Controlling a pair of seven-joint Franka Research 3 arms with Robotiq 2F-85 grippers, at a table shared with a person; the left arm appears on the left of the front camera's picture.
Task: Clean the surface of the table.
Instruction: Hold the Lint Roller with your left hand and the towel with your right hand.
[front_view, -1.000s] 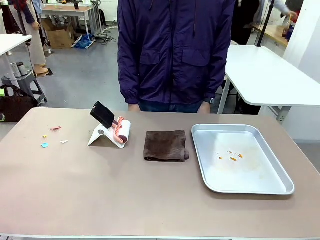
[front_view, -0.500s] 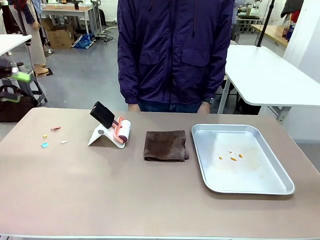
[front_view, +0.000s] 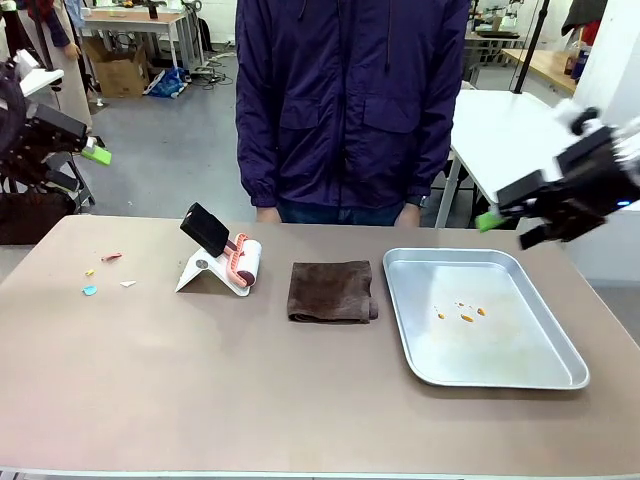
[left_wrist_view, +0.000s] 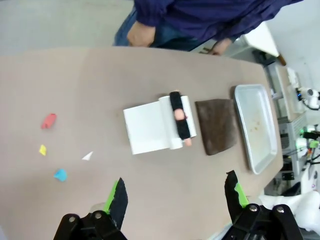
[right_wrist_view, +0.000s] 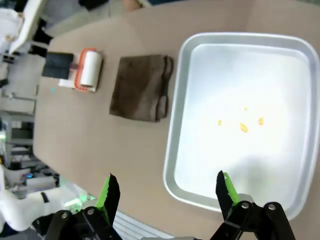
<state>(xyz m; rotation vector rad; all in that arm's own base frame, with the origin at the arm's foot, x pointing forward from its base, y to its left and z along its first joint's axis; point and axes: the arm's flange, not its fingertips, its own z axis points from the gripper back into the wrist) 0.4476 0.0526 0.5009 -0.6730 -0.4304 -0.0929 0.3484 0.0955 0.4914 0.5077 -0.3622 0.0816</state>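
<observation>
Tray (front_view: 522, 345) on table (front_view: 250, 400) | few orange crumbs (front_view: 467, 317) inside, near middle

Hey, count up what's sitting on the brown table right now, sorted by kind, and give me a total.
Lint roller on its white stand: 1
Brown cloth: 1
Metal tray: 1
Small scraps: 4 (red, yellow, blue, white)
Total on the table: 7

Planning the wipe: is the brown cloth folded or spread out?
Folded. The brown cloth lies flat on the table, with doubled layers showing along its right edge in the front view.
</observation>
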